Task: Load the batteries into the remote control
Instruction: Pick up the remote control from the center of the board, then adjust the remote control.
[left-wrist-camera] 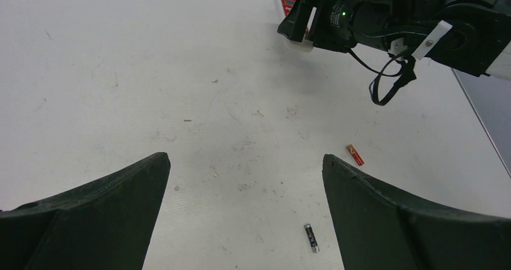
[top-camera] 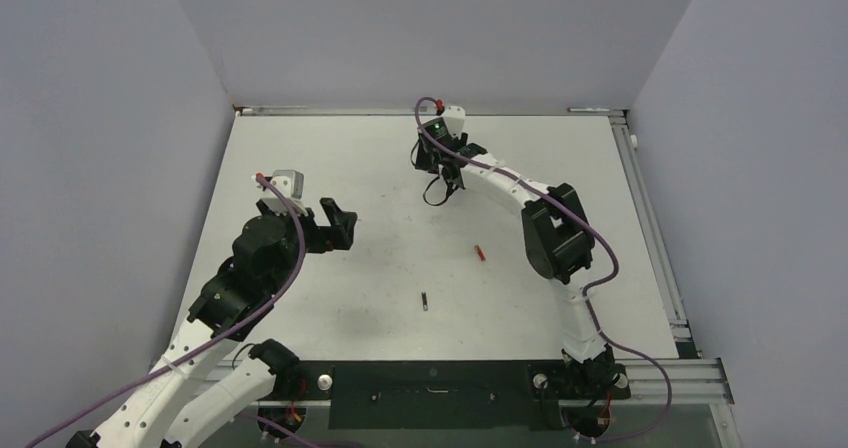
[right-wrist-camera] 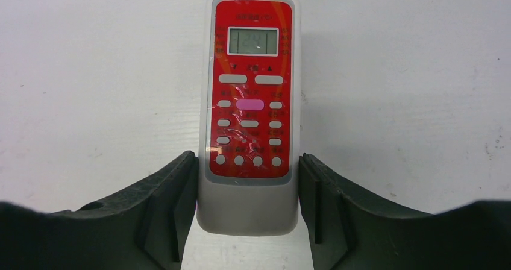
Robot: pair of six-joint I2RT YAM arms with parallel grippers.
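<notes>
Nearest the arm bases, a slim dark cylindrical battery (top-camera: 425, 301) lies loose on the white table (top-camera: 330, 158). A small red stick-like piece (top-camera: 480, 253) lies a little farther out; I cannot tell whether it is the second battery. To their left the left gripper (left-wrist-camera: 245, 161) hovers above the bare surface, its black fingers spread wide and empty.

At the far side, the right gripper (right-wrist-camera: 247, 158) has its fingers closed narrowly on the lower end of the white rectangular plastic remote control (right-wrist-camera: 250, 101). They touch both long edges, and the red button panel faces up.

The main risk, as I judge it, is that grip. The remote is held only at one end, so it could pivot or slip between the pads when turned over to reach its back. The battery is thin and round, so closing fingers could roll it away or pinch it crooked.
</notes>
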